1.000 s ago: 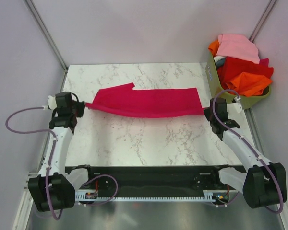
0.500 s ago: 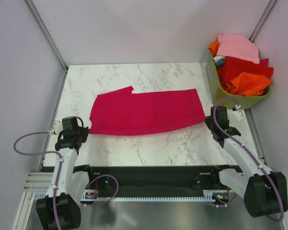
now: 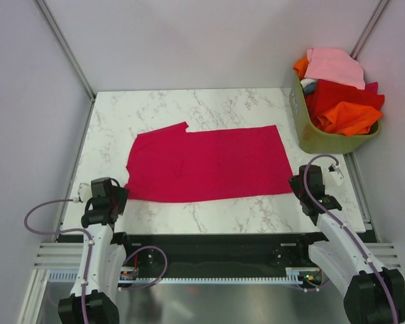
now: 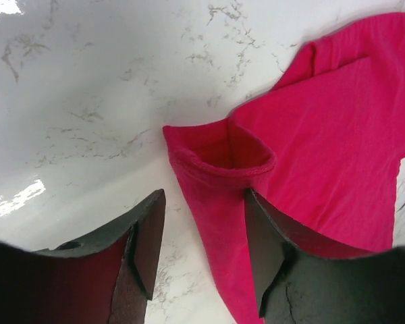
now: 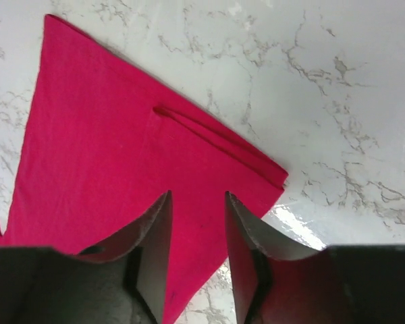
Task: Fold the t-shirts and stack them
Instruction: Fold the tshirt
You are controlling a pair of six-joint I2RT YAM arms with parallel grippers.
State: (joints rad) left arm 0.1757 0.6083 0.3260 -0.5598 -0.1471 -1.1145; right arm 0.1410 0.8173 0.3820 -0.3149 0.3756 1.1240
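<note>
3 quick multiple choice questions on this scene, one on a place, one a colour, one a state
1. Where is the basket? A. far right corner of the table B. far left corner C. near middle
2. What colour is the shirt on the table? A. orange B. pink C. crimson
3. How are the left gripper and right gripper? A. both open B. both shut on the shirt C. one open, one shut
Answers: 1 A, it sits by the far right corner; 2 C, the spread cloth is crimson; 3 A, each wrist view shows parted fingers gripping nothing.
</note>
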